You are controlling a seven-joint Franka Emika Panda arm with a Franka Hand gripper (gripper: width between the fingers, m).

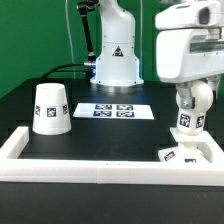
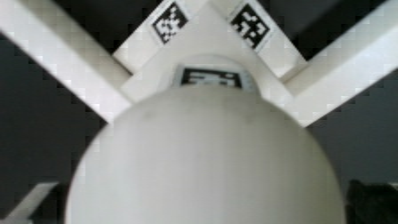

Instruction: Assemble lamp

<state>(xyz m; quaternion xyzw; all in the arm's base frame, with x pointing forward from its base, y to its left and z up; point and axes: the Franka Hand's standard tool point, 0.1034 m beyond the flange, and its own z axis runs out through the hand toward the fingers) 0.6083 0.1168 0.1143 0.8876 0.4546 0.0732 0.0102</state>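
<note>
The round white bulb [image 1: 192, 103] stands upright on its tagged neck at the exterior view's right. Just below it the flat square base [image 1: 188, 153] lies in the corner of the white frame. My gripper [image 1: 193, 92] hangs straight over the bulb, open, with its fingers down on either side of the bulb's top. In the wrist view the bulb [image 2: 199, 150] fills most of the picture between the gripper [image 2: 199, 205] fingers, and the tagged base [image 2: 205, 40] shows beyond it. The tapered shade [image 1: 50, 108] stands mouth down at the exterior view's left, far from the gripper.
A white rail-like frame [image 1: 90, 166] runs along the front and up the right side of the black table. The marker board [image 1: 113, 110] lies flat at mid-table. The arm's white pedestal [image 1: 115, 65] stands behind it.
</note>
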